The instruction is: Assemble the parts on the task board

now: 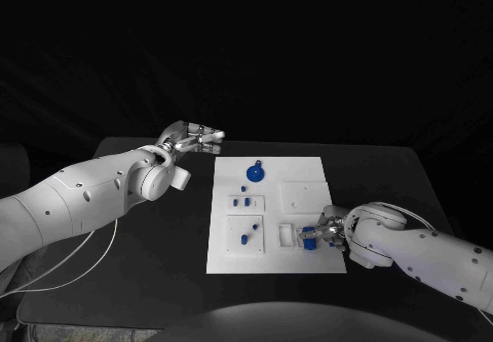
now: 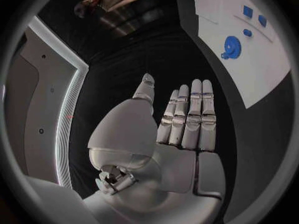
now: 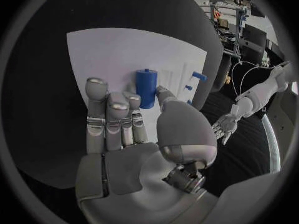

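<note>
The white task board [image 1: 308,174] lies mid-table. My right hand [image 1: 327,229] is at its near right part, thumb and fingertips pinching a blue cylinder [image 1: 308,238]; the right wrist view shows the cylinder [image 3: 147,87] between thumb and fingers [image 3: 118,109] over the board [image 3: 106,50]. A blue round part [image 1: 255,172] lies at the board's far end, and small blue pieces [image 1: 242,201] sit in recesses on its left side. My left hand [image 1: 193,137] hovers off the board's far left corner, fingers straight and holding nothing. Its wrist view shows the flat hand [image 2: 187,122] and the round part [image 2: 231,47].
Black tabletop [image 1: 154,242] surrounds the board on all sides. A white cable [image 1: 87,260] trails across the table's left part under my left arm. A square raised plate [image 1: 305,195] sits on the board's right side.
</note>
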Controlling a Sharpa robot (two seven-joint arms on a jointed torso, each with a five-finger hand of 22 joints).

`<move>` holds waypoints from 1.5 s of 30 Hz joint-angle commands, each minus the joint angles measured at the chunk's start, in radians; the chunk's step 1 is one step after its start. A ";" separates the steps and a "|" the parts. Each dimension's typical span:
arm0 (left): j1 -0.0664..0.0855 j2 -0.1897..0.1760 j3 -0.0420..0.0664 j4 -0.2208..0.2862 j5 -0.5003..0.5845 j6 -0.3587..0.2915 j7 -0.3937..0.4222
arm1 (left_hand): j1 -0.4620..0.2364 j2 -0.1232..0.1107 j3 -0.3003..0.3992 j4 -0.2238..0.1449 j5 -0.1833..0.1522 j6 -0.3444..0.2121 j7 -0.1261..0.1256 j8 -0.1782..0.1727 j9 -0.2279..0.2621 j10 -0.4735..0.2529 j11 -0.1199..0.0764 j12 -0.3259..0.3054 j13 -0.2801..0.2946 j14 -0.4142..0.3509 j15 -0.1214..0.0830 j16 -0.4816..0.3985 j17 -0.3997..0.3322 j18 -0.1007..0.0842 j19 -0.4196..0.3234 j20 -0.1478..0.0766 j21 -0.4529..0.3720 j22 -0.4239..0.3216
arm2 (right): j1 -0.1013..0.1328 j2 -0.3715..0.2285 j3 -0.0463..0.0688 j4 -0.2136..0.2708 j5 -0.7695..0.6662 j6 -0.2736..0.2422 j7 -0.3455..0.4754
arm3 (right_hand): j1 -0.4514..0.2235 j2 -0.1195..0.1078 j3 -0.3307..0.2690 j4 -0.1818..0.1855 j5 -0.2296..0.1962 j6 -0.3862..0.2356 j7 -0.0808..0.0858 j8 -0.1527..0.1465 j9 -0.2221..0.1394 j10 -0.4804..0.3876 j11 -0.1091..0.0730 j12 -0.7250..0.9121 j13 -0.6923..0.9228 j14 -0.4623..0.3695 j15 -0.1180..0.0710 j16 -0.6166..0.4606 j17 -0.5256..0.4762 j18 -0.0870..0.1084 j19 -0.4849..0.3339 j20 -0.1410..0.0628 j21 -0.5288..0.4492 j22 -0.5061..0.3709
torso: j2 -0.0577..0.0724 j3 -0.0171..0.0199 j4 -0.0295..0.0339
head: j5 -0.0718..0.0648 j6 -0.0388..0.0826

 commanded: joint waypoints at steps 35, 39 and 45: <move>0.000 0.011 0.000 -0.010 0.006 0.021 -0.012 | -0.004 0.011 0.002 -0.002 -0.002 -0.006 0.004 0.001 0.001 -0.008 0.004 -0.004 0.001 -0.005 -0.002 -0.004 0.001 -0.008 0.004 0.008 0.007 -0.016 | 0.075 0.054 -0.044 0.020 0.198 0.003 -0.024 | -0.004 0.012 0.321 -0.375 -0.036 0.003 -0.005 0.006 -0.044 -0.006 -0.003 -0.009 -0.011 0.001 -0.004 -0.005 -0.002 -0.018 0.045 -0.001 -0.013 0.016 | 0.001 0.0001 0.0004 | 0.009 -0.007; 0.000 0.011 0.000 -0.009 0.006 0.023 -0.012 | -0.004 0.011 0.002 -0.002 -0.002 -0.006 0.004 0.001 0.001 -0.008 0.004 -0.004 0.001 -0.005 -0.002 -0.004 0.001 -0.008 0.004 0.008 0.007 -0.016 | 0.075 0.075 -0.054 0.005 0.167 -0.003 -0.023 | -0.006 0.013 0.319 -0.374 -0.034 0.003 -0.006 0.006 -0.045 -0.005 -0.003 -0.008 -0.011 0.001 -0.004 -0.005 -0.002 -0.018 0.046 -0.001 -0.013 0.017 | 0.001 0.0003 0.0003 | 0.009 -0.007; 0.000 0.011 0.000 -0.009 0.006 0.025 -0.012 | -0.005 0.011 0.002 0.000 -0.002 -0.006 0.004 0.001 0.001 -0.009 0.004 -0.004 0.001 -0.005 -0.002 -0.004 0.001 -0.008 0.004 0.008 0.009 -0.021 | 0.075 0.097 -0.059 -0.014 0.123 -0.016 -0.018 | -0.008 0.013 0.315 -0.373 -0.034 0.004 -0.007 0.006 -0.047 -0.005 -0.003 -0.008 -0.011 0.001 -0.005 -0.005 -0.002 -0.017 0.046 -0.002 -0.014 0.017 | 0.001 0.0005 0.0002 | 0.010 -0.007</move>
